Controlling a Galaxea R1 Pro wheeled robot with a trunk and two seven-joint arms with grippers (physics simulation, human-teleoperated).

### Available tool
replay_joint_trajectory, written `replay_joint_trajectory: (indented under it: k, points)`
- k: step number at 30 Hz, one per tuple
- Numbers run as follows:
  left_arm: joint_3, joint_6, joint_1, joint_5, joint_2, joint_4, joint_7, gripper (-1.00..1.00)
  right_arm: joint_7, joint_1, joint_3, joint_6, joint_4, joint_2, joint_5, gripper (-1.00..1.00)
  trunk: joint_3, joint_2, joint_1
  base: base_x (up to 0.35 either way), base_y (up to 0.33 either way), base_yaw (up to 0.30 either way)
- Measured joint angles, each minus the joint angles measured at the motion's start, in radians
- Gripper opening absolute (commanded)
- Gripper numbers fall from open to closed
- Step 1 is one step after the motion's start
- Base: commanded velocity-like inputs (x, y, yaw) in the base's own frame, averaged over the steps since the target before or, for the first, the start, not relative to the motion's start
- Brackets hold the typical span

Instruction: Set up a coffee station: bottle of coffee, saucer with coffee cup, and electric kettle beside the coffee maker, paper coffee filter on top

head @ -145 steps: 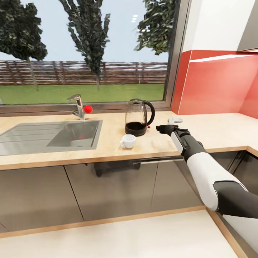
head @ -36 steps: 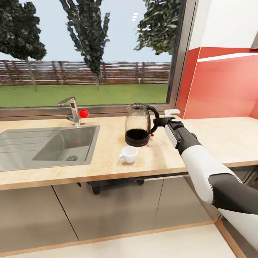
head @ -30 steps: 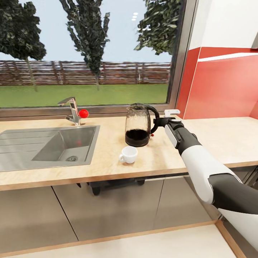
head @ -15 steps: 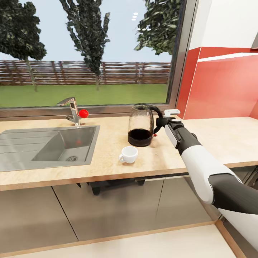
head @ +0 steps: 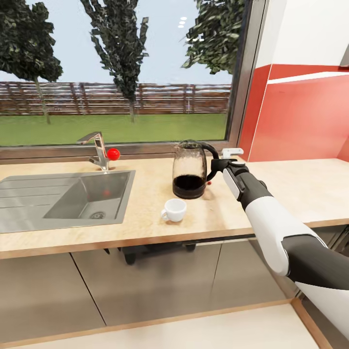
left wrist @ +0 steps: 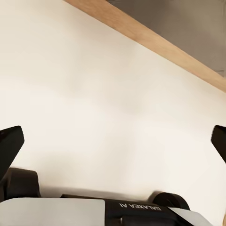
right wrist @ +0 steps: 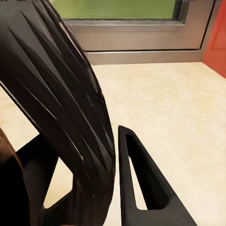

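A glass electric kettle (head: 189, 170) with a dark base stands on the wooden counter (head: 291, 184) by the window, right of the sink (head: 68, 194). A white coffee cup (head: 174, 210) sits just in front of it. The right gripper (head: 216, 166) has its jaws closed around the kettle's black handle (right wrist: 61, 99). The left gripper (left wrist: 113, 141) faces a pale surface with its jaws spread wide and empty. The likely risk is the tall kettle swinging or tipping about its handle when lifted. It could also clip the cup, since the two stand so near.
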Motion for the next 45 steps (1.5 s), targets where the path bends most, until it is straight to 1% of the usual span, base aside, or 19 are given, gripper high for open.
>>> replay_joint_trajectory:
  k: [15,20,24,26,29,30,31,32,33,35,36,37,40,45]
  points:
    - [0.000,0.001,0.000,0.001,0.000,0.000,0.001,1.00,0.001,-0.001,-0.001,0.009,-0.005,-0.002,-0.004,-1.00,0.047,0.105,-0.058,0.000,0.000,0.000]
    - [0.000,0.001,0.000,0.000,0.000,0.000,0.001,1.00,0.003,-0.009,-0.001,0.060,-0.009,-0.001,-0.008,-1.00,0.063,0.140,-0.077,0.000,0.000,0.000]
    - [0.000,0.001,0.000,0.000,0.000,0.000,0.001,1.00,0.012,-0.020,-0.001,0.074,-0.015,0.000,-0.009,-1.00,0.075,0.168,-0.092,0.000,0.000,0.000]
    - [0.000,0.001,0.000,0.000,0.000,0.000,0.001,1.00,0.036,-0.032,-0.003,0.088,-0.037,0.001,-0.010,-1.00,0.082,0.182,-0.100,0.000,0.000,0.000]
    - [0.000,0.001,0.000,0.000,0.000,0.000,0.001,1.00,0.045,-0.037,-0.002,0.124,-0.065,0.001,-0.013,-1.00,0.091,0.203,-0.111,0.000,0.000,0.000]
    - [0.000,0.001,0.000,0.000,0.000,0.000,0.001,1.00,0.048,-0.038,-0.001,0.143,-0.088,0.001,-0.031,-1.00,0.094,0.210,-0.115,0.000,0.000,0.000]
    - [0.000,0.001,0.000,0.000,0.000,0.000,0.002,1.00,0.049,-0.039,-0.002,0.154,-0.107,0.002,-0.065,-1.00,0.097,0.217,-0.119,0.000,0.000,0.000]
    - [0.000,0.001,0.000,0.000,0.000,0.000,0.001,1.00,0.050,-0.039,-0.001,0.157,-0.111,0.001,-0.073,-1.00,0.100,0.224,-0.123,0.000,0.000,0.000]
    - [0.000,0.001,0.000,0.000,0.000,0.000,0.001,1.00,0.050,-0.040,-0.001,0.161,-0.119,0.001,-0.091,-1.00,0.103,0.231,-0.127,0.000,0.000,0.000]
    - [0.000,0.001,0.000,0.000,0.000,0.000,0.001,1.00,0.050,-0.040,-0.001,0.168,-0.132,0.001,-0.108,-1.00,0.110,0.245,-0.134,0.000,0.000,0.000]
    - [0.000,0.001,0.000,0.000,0.000,0.000,0.001,1.00,0.050,-0.040,0.000,0.183,-0.143,0.003,-0.117,-1.00,0.110,0.245,-0.134,0.000,0.000,0.000]
    - [0.000,0.001,0.000,0.000,0.000,0.000,0.001,1.00,0.050,-0.040,0.000,0.193,-0.150,0.005,-0.119,-1.00,0.110,0.245,-0.134,0.000,0.000,0.000]
    - [0.000,0.001,0.000,0.000,0.000,0.000,0.001,1.00,0.050,-0.040,0.001,0.244,-0.187,0.020,-0.126,-1.00,0.110,0.245,-0.134,0.000,0.000,0.000]
    - [0.001,0.001,0.000,0.000,0.000,0.000,0.001,1.00,0.051,-0.040,0.002,0.278,-0.221,0.033,-0.126,-1.00,0.110,0.245,-0.134,0.000,0.000,0.000]
